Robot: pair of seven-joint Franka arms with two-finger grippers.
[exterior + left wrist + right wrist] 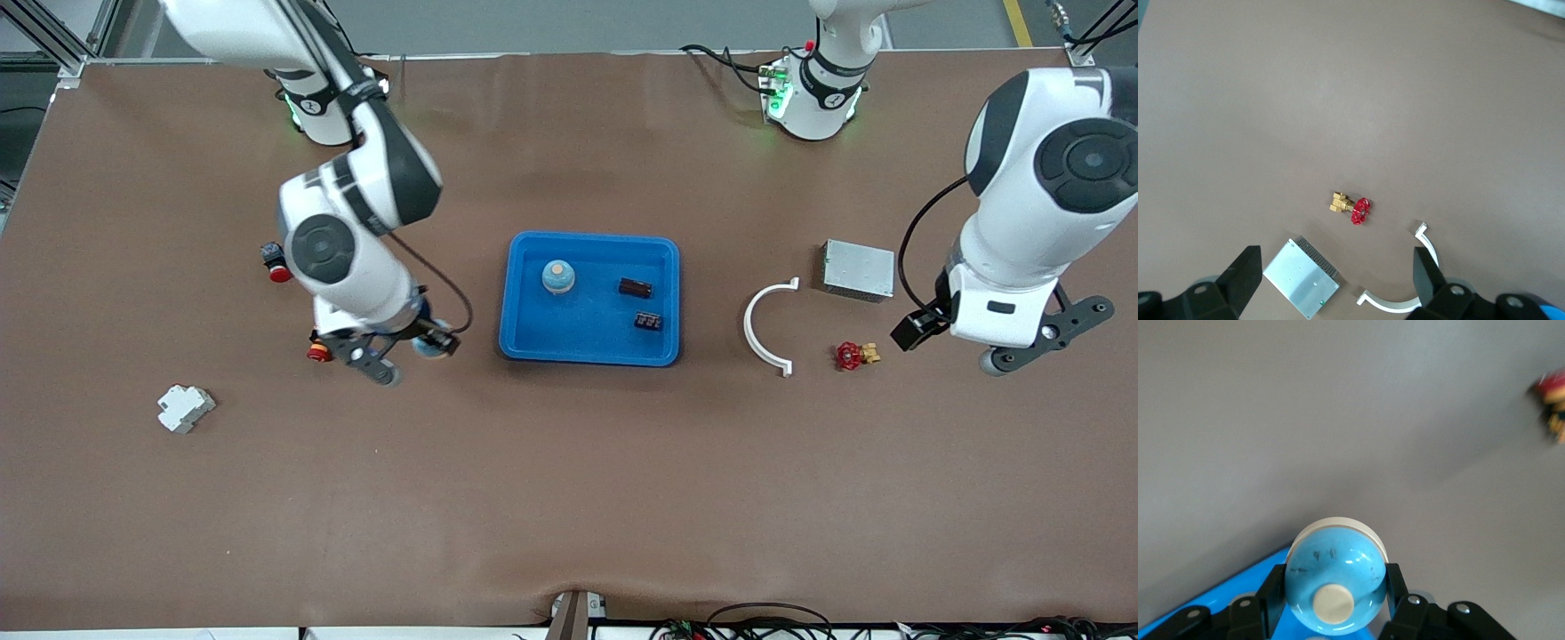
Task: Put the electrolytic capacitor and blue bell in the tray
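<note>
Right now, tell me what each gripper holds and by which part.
The right gripper clamps a glossy round blue bell by the sides of its dome. The left gripper is open, holding nothing.

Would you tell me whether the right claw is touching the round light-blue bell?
Touching: the right wrist view shows the right claw shut on the bell, fingers pressing its sides.

We've got a bell [557, 276] and capacitor [635, 287] sitting in the tray [532, 342]. Curved bracket [765, 324], valve [853, 355] and metal box [858, 269] lie toward the left arm's end.

A grey metal box [858, 269], white curved bracket [766, 324], red-handled valve [853, 356].
</note>
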